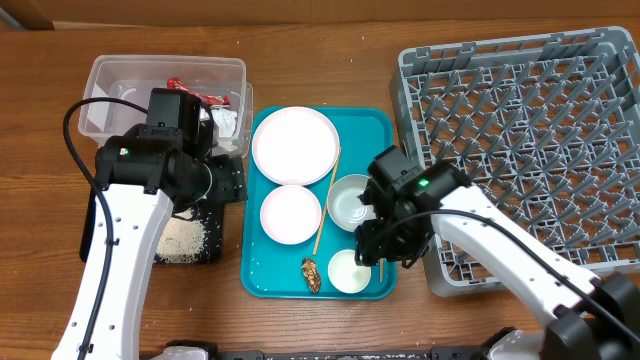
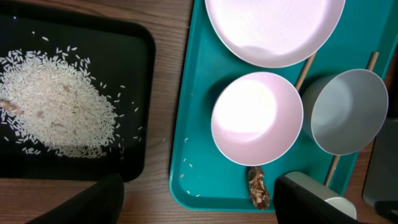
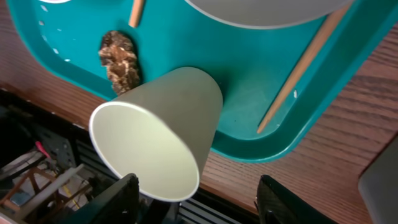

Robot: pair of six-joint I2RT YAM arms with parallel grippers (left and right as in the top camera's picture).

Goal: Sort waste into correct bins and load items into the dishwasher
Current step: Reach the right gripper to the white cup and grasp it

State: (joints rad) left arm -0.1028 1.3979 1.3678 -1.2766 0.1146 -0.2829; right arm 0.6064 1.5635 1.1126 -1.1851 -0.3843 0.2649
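One small white cup [image 3: 168, 124] is the step in hand. It stands near the front edge of the teal tray [image 1: 375, 125], mouth up as far as the overhead view tells, and the right end effector [image 3: 198, 183] straddles its rim. The fingers are apart, with a plain gap on one side, so nothing is gripped yet.

To do this well, I judge the end effector should centre on the cup before it squeezes. It should close gently, since a light cup may crush or skid. The lift should then go straight up, clear of the brown food scrap [image 3: 120, 56] just beside the cup and the chopstick [image 3: 298, 68] on its other side. Only after that should the cup travel to the grey dish rack [image 1: 520, 150] at the right of the desk [image 1: 320, 40].

The left end effector [image 2: 199, 183] hangs wide and empty over the seam between the black tray [image 2: 130, 155] and the teal tray.

As for the containers:
- The clear tub [image 1: 165, 62] holds the red wrapper [image 1: 190, 90] and crumpled napkins [image 1: 225, 120].
- The black tray holds a heap of rice [image 2: 56, 106].
- The teal tray carries the plate [image 1: 295, 143], a pink bowl [image 1: 290, 213], a grey bowl [image 1: 352, 200], the chopsticks, the scrap and a few stray grains.
- The dish rack shows no dish in it.
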